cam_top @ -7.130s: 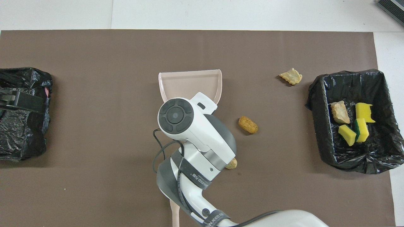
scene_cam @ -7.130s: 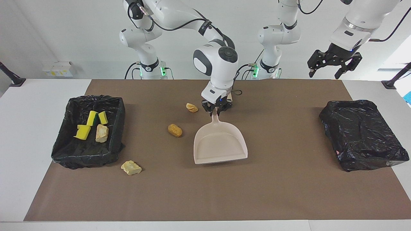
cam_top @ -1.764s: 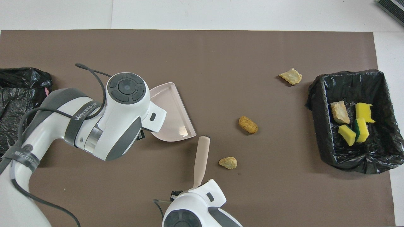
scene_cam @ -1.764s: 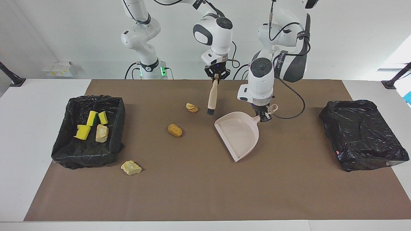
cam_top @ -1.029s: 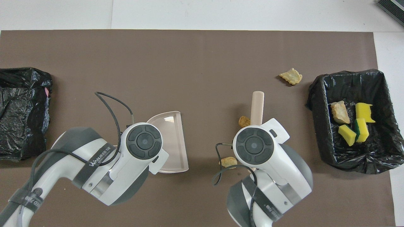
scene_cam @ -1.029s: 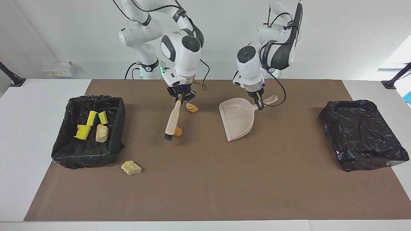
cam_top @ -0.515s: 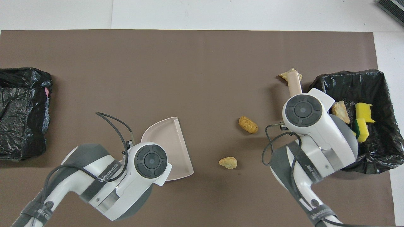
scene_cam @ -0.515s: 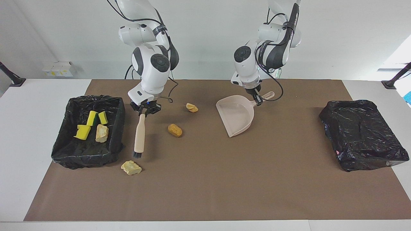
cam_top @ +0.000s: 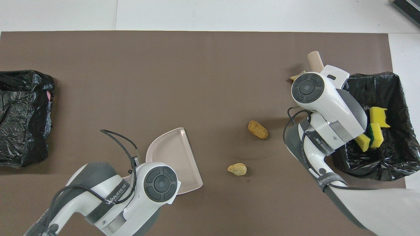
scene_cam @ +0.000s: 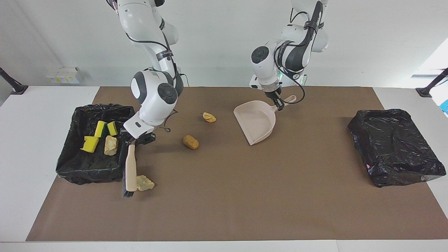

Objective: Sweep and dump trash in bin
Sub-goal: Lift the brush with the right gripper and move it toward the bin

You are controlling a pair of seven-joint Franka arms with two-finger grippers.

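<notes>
Your right gripper (scene_cam: 134, 140) is clamping the upper end of the brush (scene_cam: 131, 168) handle, beside the open bin (scene_cam: 94, 168) at the right arm's end of the table. The brush is slanting down and away from the robots, with its black bristles down at the brown mat (scene_cam: 224, 210) and just beside the pale tan lump (scene_cam: 143, 182), which is lying off the corner of that bin farthest from the robots. Whether the bristles are touching the lump, you cannot tell.

Your left gripper (scene_cam: 279, 104) is gripping the dustpan (scene_cam: 255, 120) by its handle, well apart from that bin, toward the left arm's end. The pan is tilting, its open lip pointing down and sideways, toward the open bin, and it looks lifted off the mat.

Inside the bin you are seeing one yellow-green sponge piece (scene_cam: 106, 128), two yellow sponge pieces (scene_cam: 90, 144) and a pale bread-like lump (scene_cam: 111, 145). On the mat between the bin and the dustpan, the orange-brown lump (scene_cam: 190, 142) is lying nearer the bin, and the small tan scrap (scene_cam: 209, 117) is lying nearer to the robots than it.

The second black-bagged bin (scene_cam: 393, 145) is sitting at the left arm's end, well apart from everything else.
</notes>
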